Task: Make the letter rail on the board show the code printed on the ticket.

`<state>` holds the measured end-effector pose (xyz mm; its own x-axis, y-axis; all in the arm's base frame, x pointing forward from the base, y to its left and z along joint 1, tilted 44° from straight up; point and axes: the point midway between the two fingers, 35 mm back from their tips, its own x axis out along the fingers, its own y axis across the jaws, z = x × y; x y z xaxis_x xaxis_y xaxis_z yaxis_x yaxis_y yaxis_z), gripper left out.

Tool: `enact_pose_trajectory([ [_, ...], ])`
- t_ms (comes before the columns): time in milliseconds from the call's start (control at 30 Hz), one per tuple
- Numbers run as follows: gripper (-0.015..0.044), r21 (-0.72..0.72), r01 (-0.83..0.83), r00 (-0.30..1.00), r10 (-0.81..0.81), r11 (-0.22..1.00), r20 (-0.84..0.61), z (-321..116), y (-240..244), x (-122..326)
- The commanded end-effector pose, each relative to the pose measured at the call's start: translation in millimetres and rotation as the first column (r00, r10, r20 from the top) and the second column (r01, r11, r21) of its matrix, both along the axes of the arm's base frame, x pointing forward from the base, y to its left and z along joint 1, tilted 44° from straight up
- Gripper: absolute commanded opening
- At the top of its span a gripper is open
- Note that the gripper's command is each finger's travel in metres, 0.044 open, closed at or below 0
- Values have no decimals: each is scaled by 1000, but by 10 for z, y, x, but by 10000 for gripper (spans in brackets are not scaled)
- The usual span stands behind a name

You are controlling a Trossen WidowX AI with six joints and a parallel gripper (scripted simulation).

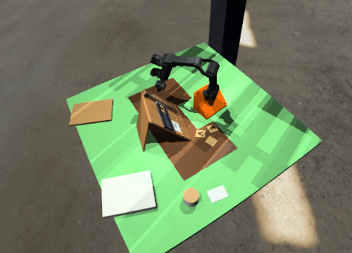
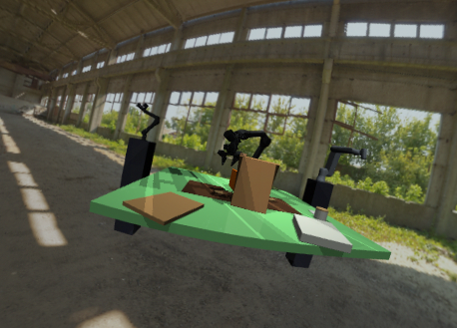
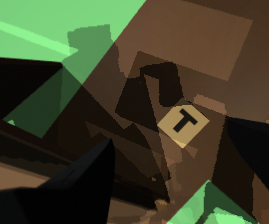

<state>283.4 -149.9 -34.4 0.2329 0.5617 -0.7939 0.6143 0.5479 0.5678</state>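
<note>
My gripper (image 1: 161,87) (image 2: 228,161) (image 3: 169,135) is open and empty, above the brown mat beyond the board's upper end. In the wrist view a tan tile marked T (image 3: 190,131) lies on the mat, below and between the fingertips, turned at an angle. The sloped wooden board (image 1: 154,121) (image 2: 255,184) carries a dark letter rail (image 1: 167,120) with a tan tile (image 1: 163,109) in its upper part. The white ticket (image 1: 176,127) is beside the rail; its print is too small to read. Three other tiles (image 1: 200,134) (image 1: 212,128) (image 1: 210,141) lie on the mat's near part.
The arm's orange base (image 1: 204,108) stands right of the board. A tan panel (image 1: 91,112) (image 2: 162,206), a white slab (image 1: 128,193) (image 2: 321,232), a round tan-topped pot (image 1: 190,196) (image 2: 320,213) and a white card (image 1: 217,194) lie around the green counter.
</note>
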Motion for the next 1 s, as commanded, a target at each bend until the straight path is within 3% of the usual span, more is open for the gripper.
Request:
enact_pose_trajectory([
  [0,340,7,319,884,-295,948,-362,-539,96,-17],
  [100,340,12,394,769,-323,919,-552,-791,455,-76],
  [267,340,-38,459,596,-339,887,-728,-1038,830,-205],
  [967,340,-38,461,591,-339,887,-732,-1314,1042,-248],
])
